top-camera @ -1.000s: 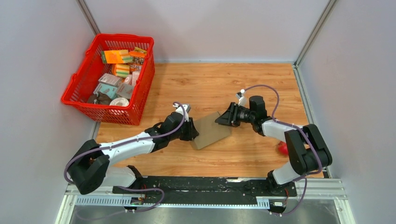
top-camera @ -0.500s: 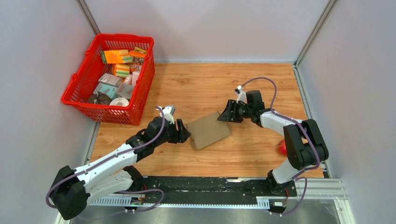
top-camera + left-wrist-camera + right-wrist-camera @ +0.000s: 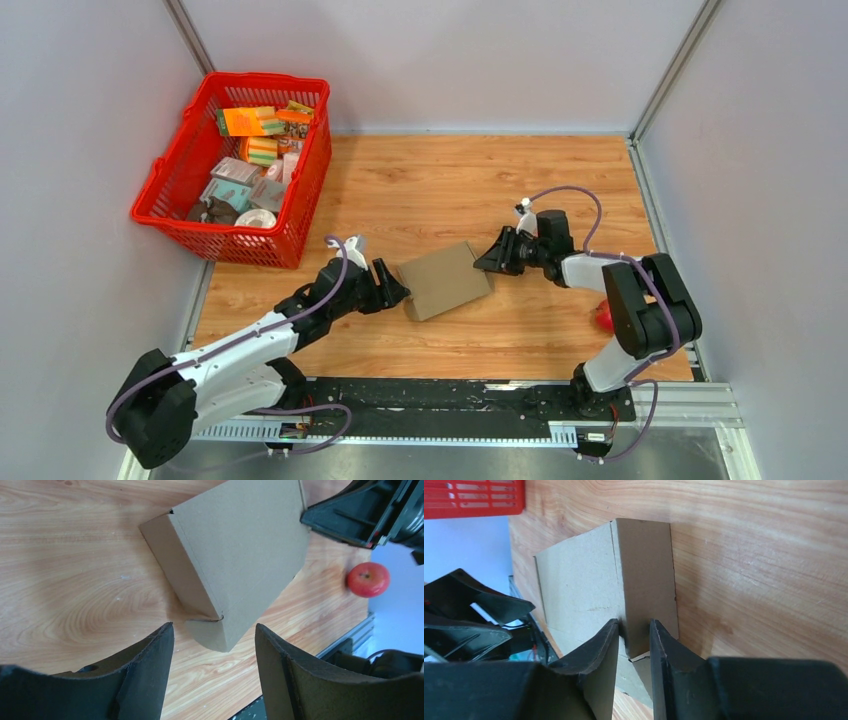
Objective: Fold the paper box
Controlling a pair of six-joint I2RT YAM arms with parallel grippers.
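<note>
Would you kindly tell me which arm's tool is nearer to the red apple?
Right. The right tool, closing on the paper box's edge, is on the apple's side of the box. The left tool hangs open at the box's opposite end, farther away.

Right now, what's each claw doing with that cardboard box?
Left claw open, just short of box. Right claw closing on box edge. Apple aside, nothing blocking.

No legible text showing, brown cardboard box (image 3: 444,280) lying unprinted, packet labels (image 3: 238,172) in the red plastic basket (image 3: 245,243) blurring out.
</note>
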